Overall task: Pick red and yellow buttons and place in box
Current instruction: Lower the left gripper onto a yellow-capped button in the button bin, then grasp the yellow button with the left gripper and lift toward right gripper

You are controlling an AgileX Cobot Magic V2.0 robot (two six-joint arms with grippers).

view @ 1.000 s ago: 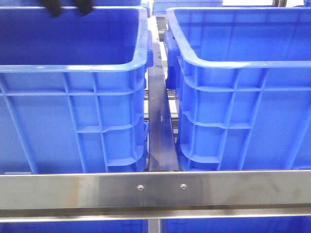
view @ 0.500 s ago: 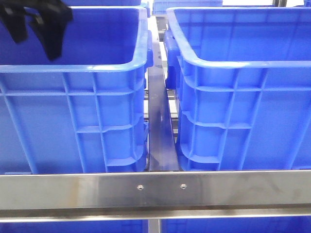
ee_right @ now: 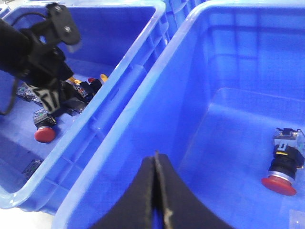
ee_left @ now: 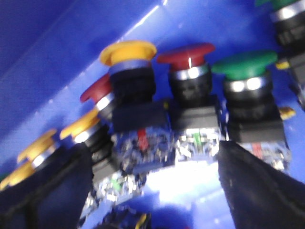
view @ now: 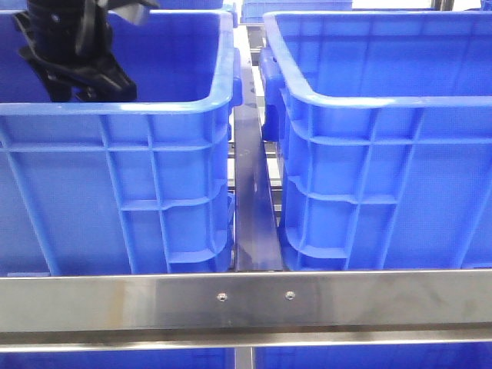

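Observation:
My left gripper (view: 86, 86) hangs inside the left blue bin (view: 115, 108), over a cluster of push buttons. In the left wrist view it (ee_left: 152, 191) is open. A yellow button (ee_left: 127, 51) and a red button (ee_left: 186, 51) stand side by side just beyond the gap between its fingers. Another red button (ee_left: 97, 88) and more yellow ones (ee_left: 81, 125) lie beside them. My right gripper (ee_right: 156, 162) is shut and empty above the near rim of the right blue box (ee_right: 238, 71). One red button (ee_right: 281, 164) lies on that box's floor.
A green button (ee_left: 244, 64) stands next to a red one in the left bin. A loose red button (ee_right: 44, 134) lies apart in the left bin. A steel rail (view: 246, 300) crosses in front of both bins, with a narrow gap (view: 252, 192) between them.
The left arm has come down into the left bin and shifted left, from only its fingertips showing at the top edge to the whole gripper in view. The right side looks unchanged.

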